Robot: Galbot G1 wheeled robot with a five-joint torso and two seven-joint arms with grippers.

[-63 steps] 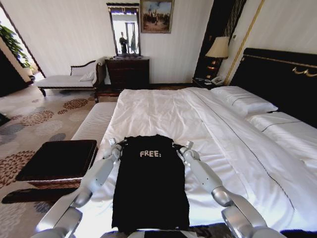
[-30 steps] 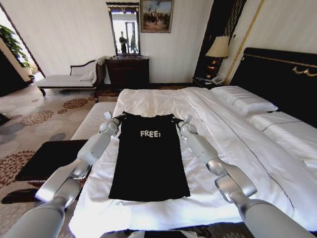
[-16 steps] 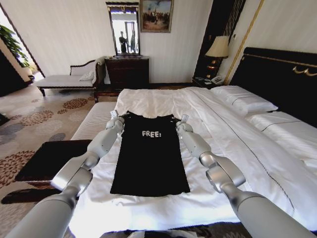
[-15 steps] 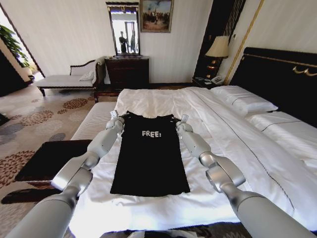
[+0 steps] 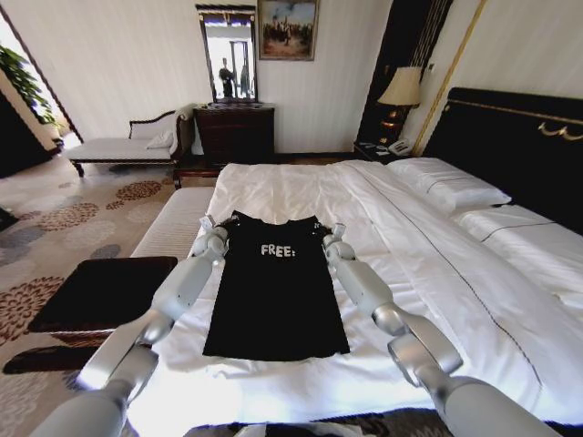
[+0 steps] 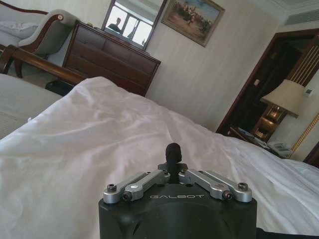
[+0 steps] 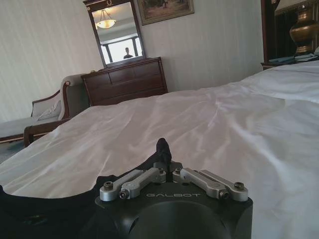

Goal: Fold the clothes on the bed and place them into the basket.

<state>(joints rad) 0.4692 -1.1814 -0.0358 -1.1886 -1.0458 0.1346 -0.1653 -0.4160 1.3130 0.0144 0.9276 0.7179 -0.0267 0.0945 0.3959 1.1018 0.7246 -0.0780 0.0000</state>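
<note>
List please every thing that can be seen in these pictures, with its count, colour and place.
Sleeveless shirt: one, black with white lettering, top held up, lower part on the bed.
Bed: one, white sheets, black headboard, filling the right side.
Basket: one, black top, on the floor left of the bed.
Pillows: white, by the headboard.
Dresser: one, dark wood, far wall, mirror above.
Lamp: one, cream shade, beside the headboard.
Left gripper: shut on the shirt's left shoulder.
Right gripper: shut on the right shoulder.

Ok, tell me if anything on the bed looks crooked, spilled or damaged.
Nothing stands out. The black sleeveless shirt is held up at the top, its lower part on the white-sheeted bed, its lettering facing up, with the left gripper and right gripper at its shoulders.
</note>
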